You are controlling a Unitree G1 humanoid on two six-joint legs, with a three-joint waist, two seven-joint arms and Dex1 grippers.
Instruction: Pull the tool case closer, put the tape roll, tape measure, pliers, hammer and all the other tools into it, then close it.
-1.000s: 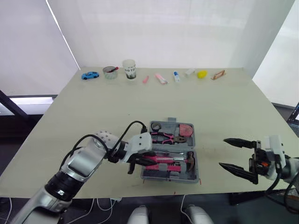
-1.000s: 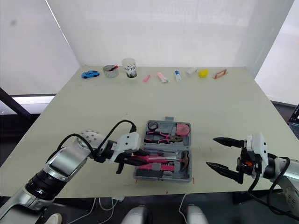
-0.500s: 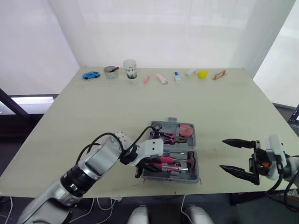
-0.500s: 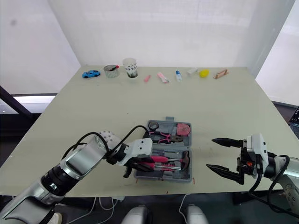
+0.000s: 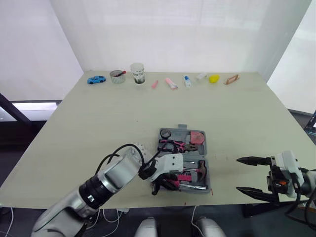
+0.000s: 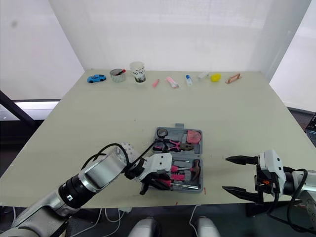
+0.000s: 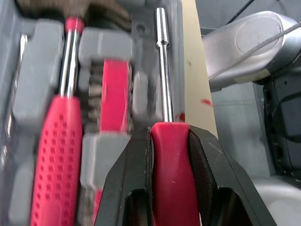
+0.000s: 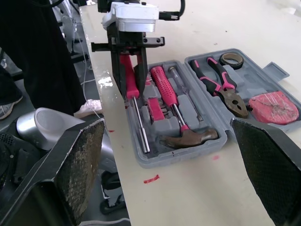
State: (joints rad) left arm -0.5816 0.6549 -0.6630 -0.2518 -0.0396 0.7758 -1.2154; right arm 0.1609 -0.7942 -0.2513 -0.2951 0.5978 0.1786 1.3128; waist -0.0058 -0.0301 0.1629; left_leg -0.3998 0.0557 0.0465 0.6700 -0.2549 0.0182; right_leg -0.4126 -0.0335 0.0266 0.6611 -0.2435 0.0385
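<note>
The grey tool case (image 5: 183,187) lies open near the table's front edge. Its far half holds the tape roll (image 5: 165,133), pliers (image 5: 174,144) and pink tape measure (image 5: 197,137). The hammer (image 5: 200,170) lies in the near half beside other pink-handled tools. My left gripper (image 5: 161,183) is shut on a pink-handled screwdriver (image 7: 169,188), whose steel shaft (image 7: 164,80) lies along the case's front slot. My right gripper (image 5: 238,174) hangs open and holding nothing, to the right of the case, at the table's front edge.
Along the far edge stand a blue toy car (image 5: 95,79), a small bowl (image 5: 117,76), a cup (image 5: 137,73), several small pink and white items and a yellow object (image 5: 213,78). The case sits close to the front edge (image 5: 197,203).
My left gripper has carried the screwdriver right and toward the case's front row. My right gripper has drifted a little right and lower, still open.
</note>
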